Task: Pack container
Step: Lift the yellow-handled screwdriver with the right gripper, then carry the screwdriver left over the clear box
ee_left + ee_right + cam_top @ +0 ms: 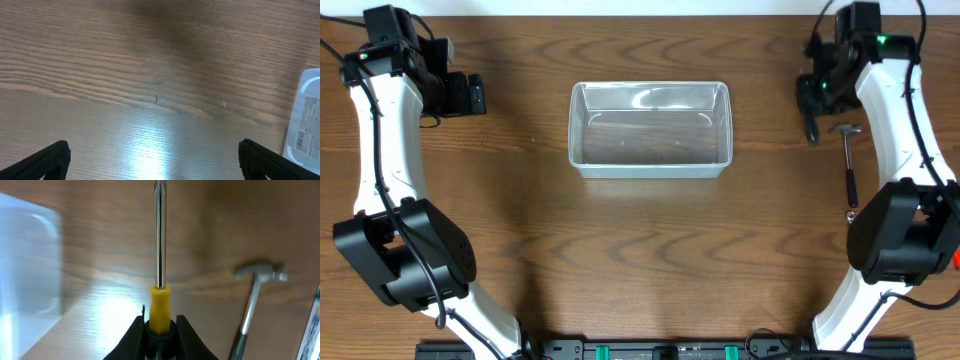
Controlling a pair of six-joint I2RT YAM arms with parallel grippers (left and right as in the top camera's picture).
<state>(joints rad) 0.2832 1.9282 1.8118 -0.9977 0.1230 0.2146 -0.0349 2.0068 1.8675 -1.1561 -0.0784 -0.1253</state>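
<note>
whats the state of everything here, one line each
container: upright, open on top, empty
screwdriver: held by its yellow handle in the right gripper
hammer: lying flat on the table, not gripped
left gripper: open, empty
right gripper: shut on the screwdriver

**No writing we can read**

We find two printed items: a blue-and-white package at the right edge of the right wrist view, and a white label (306, 125) on the clear container (312, 80), at the right edge of the left wrist view. It carries rows of small dark print and what looks like a barcode. It sits skewed and is too small for us to make out a single word or number. In the overhead and right wrist views we can read no text, brand, number or sign on anything.
</note>
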